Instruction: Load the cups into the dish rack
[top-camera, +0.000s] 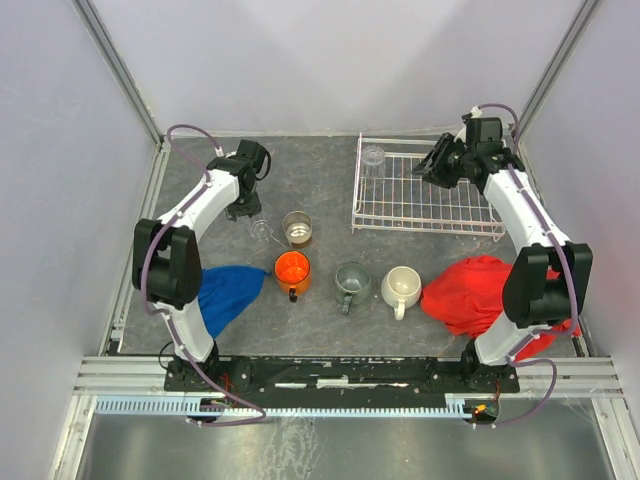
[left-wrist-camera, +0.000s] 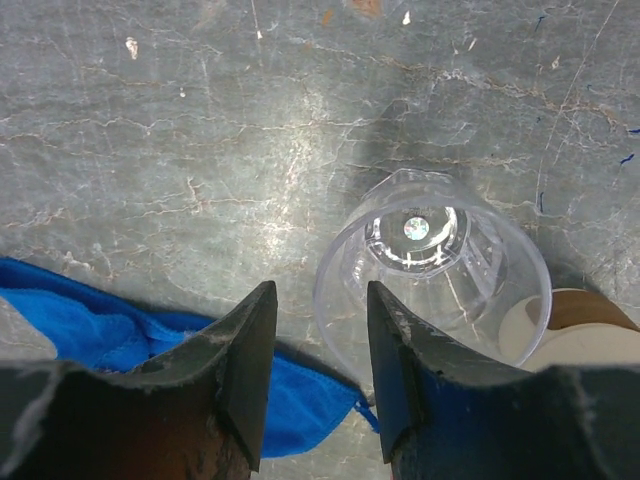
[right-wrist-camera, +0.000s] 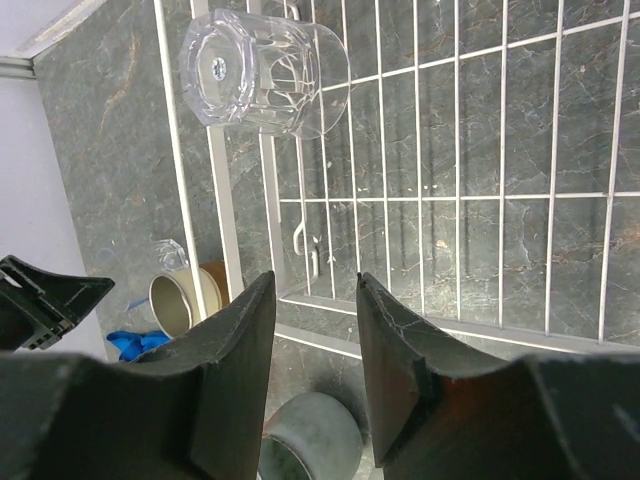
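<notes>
The white wire dish rack (top-camera: 425, 195) stands at the back right and also shows in the right wrist view (right-wrist-camera: 500, 195). One clear tumbler (top-camera: 373, 157) sits in its far left corner, base toward the wrist camera (right-wrist-camera: 260, 75). My right gripper (top-camera: 437, 165) is open and empty above the rack, a little left of its middle. My left gripper (top-camera: 245, 207) is open (left-wrist-camera: 320, 300) just above the second clear tumbler (top-camera: 262, 232), which stands mouth up (left-wrist-camera: 430, 270); its left rim lies between the fingers. The tan metallic cup (top-camera: 297, 228), orange mug (top-camera: 292, 270), grey-green mug (top-camera: 351, 283) and cream-white mug (top-camera: 401, 287) stand on the table.
A blue cloth (top-camera: 225, 293) lies at the front left, under my left gripper's near side (left-wrist-camera: 100, 320). A red cloth (top-camera: 475, 293) lies at the front right by the right arm's base. Frame posts and walls close in the table's sides.
</notes>
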